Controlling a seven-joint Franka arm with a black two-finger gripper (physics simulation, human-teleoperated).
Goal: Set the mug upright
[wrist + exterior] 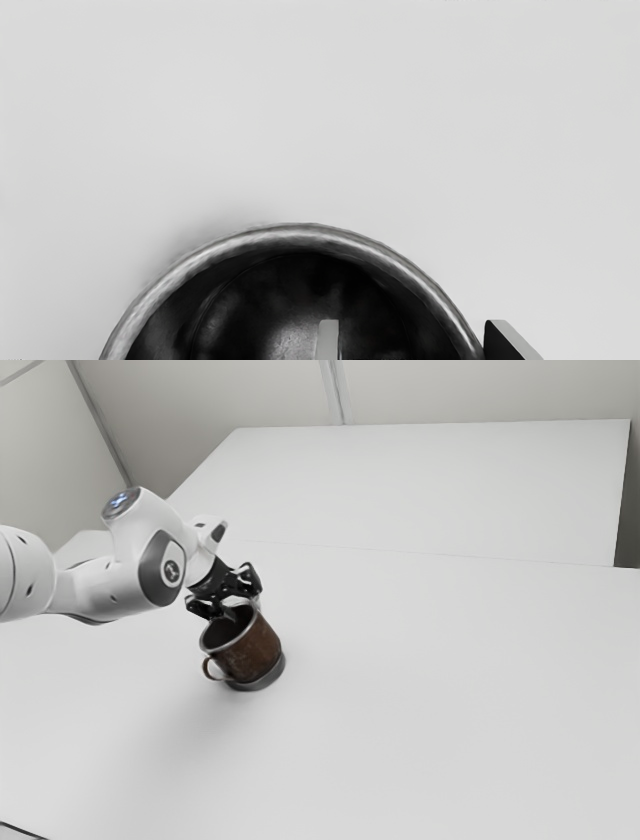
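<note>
So my gripper (412, 330) is hanging wide open, one finger inside the mug (250, 650). Mug's looking base-down on the table (430, 690), but if I'm backing out crooked, that finger's probably snagging and tipping it.

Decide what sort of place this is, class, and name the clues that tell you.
Probably a robotics lab or test room, here a simulated one: a white robot arm reaches to a brown mug on a plain white table, with bare, pale walls behind.
</note>
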